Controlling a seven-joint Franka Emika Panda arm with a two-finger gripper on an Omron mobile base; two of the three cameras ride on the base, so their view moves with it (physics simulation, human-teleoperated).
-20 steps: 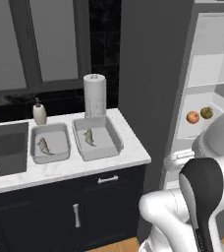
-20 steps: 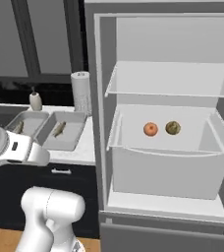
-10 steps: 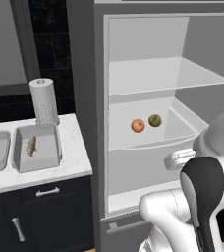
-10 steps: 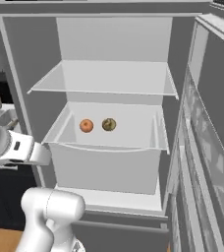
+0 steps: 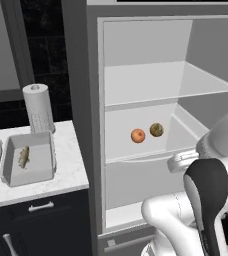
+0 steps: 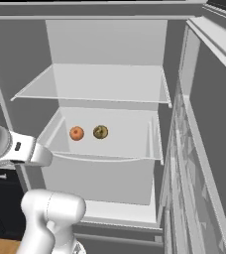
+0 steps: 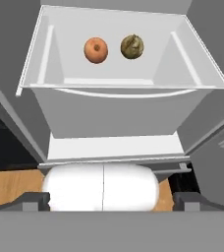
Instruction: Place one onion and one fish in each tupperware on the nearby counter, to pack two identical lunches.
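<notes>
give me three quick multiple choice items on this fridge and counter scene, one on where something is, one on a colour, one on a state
1. Where do the two onions lie?
A. on the lower fridge shelf
B. on the counter
C. in the sink

2. What colours are the two onions?
A. both white
B. one orange, one olive-tan
C. both red

3. What state is the fridge in?
A. shut
B. open, with both onions on the lower shelf
C. open, with the lower shelf bare

Answers:
1. A: the orange onion and the olive onion sit side by side on the lower glass shelf, above the drawer.
2. B: the hand view shows one bright orange and one dull olive-tan.
3. B: the fridge interior is exposed, while a fish already lies in the tupperware on the counter.
</notes>
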